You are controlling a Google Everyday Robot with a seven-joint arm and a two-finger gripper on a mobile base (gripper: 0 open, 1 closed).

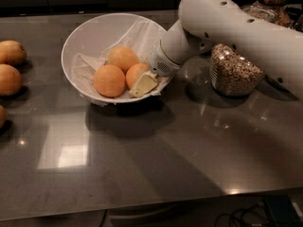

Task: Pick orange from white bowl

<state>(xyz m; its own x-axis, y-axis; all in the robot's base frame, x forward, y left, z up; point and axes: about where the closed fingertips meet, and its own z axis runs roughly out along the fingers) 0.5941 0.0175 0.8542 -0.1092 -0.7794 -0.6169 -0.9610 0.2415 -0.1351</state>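
The white bowl [90,30], lined with crinkled white paper, stands at the back middle of the dark table. Three oranges lie in it. The orange [134,73] at the right is partly hidden by my gripper [140,81]; the two others lie at the front left [109,81] and at the back [123,58]. My gripper reaches into the bowl over its right rim and lies against that right orange. The white arm [227,27] comes in from the upper right.
A glass jar of cereal [234,70] stands right of the bowl, under the arm. More jars [272,4] stand at the back right. Three loose oranges [8,79] lie at the table's left edge. The table's front edge runs along the bottom.
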